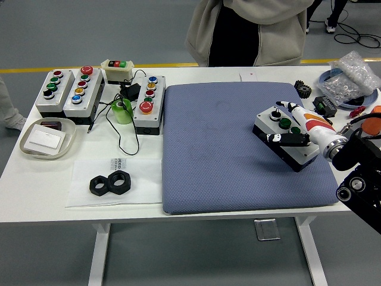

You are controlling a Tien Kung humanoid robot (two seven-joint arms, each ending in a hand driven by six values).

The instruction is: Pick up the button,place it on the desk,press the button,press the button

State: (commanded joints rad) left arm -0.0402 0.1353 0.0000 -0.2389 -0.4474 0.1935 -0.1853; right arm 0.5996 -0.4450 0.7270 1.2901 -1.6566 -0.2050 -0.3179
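Fingers point(280, 137) of the right hand point(300, 125) spread over the grey control box point(287, 145), touching its top. Box lies on the blue quilted pad point(220, 149) at three o'clock on the white worktop point(41, 179).

The button box point(287, 143) lies tilted on the blue mat point(244, 146), right of centre on the white table point(36, 185). The right hand point(296, 126) rests over its top, fingers point(286, 138) extended across the buttons, not gripping the box. Other button boxes point(71, 90) stand at the table's far left. A person point(250, 30) stands at the far side.
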